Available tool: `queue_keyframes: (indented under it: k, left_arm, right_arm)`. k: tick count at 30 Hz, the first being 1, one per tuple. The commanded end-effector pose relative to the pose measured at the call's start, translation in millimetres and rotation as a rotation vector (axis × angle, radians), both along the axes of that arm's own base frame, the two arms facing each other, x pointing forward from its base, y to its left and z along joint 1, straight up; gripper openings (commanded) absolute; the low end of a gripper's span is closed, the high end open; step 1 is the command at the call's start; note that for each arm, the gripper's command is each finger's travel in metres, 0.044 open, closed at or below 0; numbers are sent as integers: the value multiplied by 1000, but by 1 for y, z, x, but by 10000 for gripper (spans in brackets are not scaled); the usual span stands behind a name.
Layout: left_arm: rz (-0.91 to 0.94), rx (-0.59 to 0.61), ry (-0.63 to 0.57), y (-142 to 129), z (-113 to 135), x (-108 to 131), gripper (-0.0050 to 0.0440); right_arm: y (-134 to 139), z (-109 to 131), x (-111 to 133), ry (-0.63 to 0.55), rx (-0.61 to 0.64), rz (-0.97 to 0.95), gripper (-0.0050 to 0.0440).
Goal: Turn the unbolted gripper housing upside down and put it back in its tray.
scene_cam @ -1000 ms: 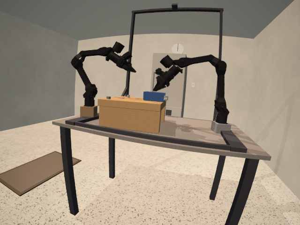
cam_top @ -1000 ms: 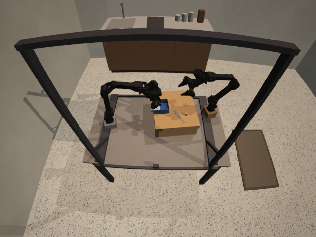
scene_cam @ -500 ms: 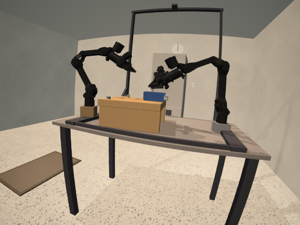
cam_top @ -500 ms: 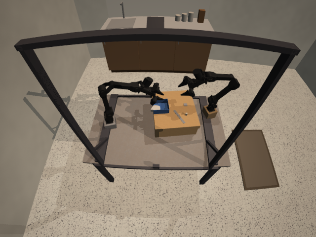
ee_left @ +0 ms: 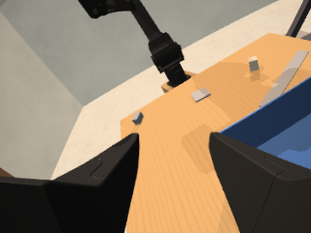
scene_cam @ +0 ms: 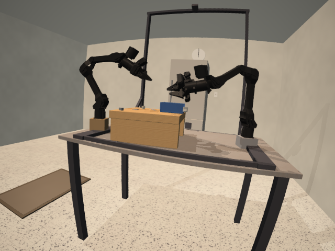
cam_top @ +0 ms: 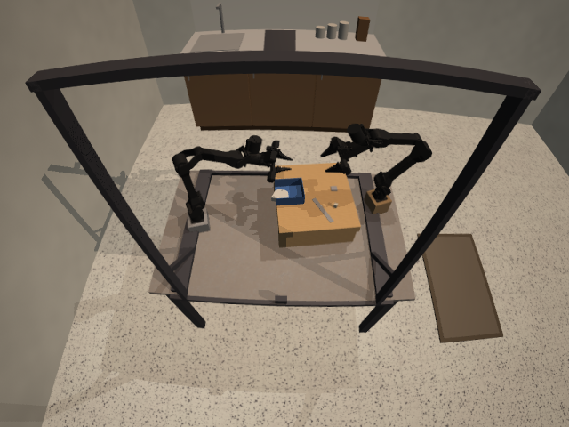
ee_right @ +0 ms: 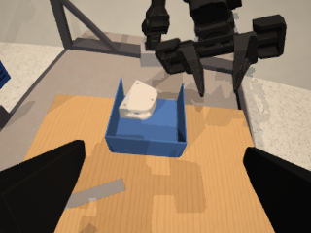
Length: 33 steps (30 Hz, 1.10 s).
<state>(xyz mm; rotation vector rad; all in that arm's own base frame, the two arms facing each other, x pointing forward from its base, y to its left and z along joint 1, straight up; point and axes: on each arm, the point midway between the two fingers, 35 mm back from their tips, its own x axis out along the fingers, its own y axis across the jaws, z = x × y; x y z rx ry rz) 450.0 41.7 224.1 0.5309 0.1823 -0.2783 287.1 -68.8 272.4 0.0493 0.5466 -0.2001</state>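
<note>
Left gripper parted partway, released, nothing between its fingers: we have it raised above the wooden counter, near the corner where the left arm's edge meets the edge towards the cabinets. The fingers reach across towards the right arm's edge. We see the white housing lower down, in the blue tray, at its open side on the left arm's edge of the counter, with a part jutting past. From our left fingertips it lies down, back towards that edge, and away from the cabinet-side corner.

Its long axis seems to run askew to the open side, though its rounded outline keeps us from being sure. The left arm is the nearer; our right gripper is spread wide and holds nothing, farther off towards the right arm's edge. We can't tell whether the housing is already upside down. If it is, we would judge that only the overhang needs checking; if not, the left should go back down and square to it.
</note>
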Motion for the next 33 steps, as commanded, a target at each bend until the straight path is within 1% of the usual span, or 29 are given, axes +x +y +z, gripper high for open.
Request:
queue_keyframes:
  k: [1,10,12,13,14,16,23,27,29,30,33]
  left_arm:
    - [-34,91,-122,9,8,-10,199]
    - [-126,330,-233,15,-30,-31,199]
    - [-126,330,-233,15,-30,-31,199]
    - [-132,366,-269,15,-29,-33,199]
    - [-151,409,-276,15,-39,-39,199]
    - [-173,467,-299,15,-48,-47,199]
    - [-222,636,-386,14,-66,-70,199]
    - [-254,735,-444,7,-73,-83,199]
    - [-254,735,-444,7,-73,-83,199]
    - [-259,766,-470,5,-72,-87,199]
    - [-305,846,-523,-11,-80,-101,199]
  right_arm:
    - [1,7,0,-20,2,1,440]
    - [1,7,0,-20,2,1,440]
    - [1,7,0,-20,2,1,440]
    - [1,7,0,-20,2,1,440]
    - [1,7,0,-20,2,1,440]
    - [1,7,0,-20,2,1,440]
    - [1,7,0,-20,2,1,440]
    - [1,7,0,-20,2,1,440]
    - [1,7,0,-20,2,1,440]
    - [1,7,0,-20,2,1,440]
    - [1,7,0,-20,2,1,440]
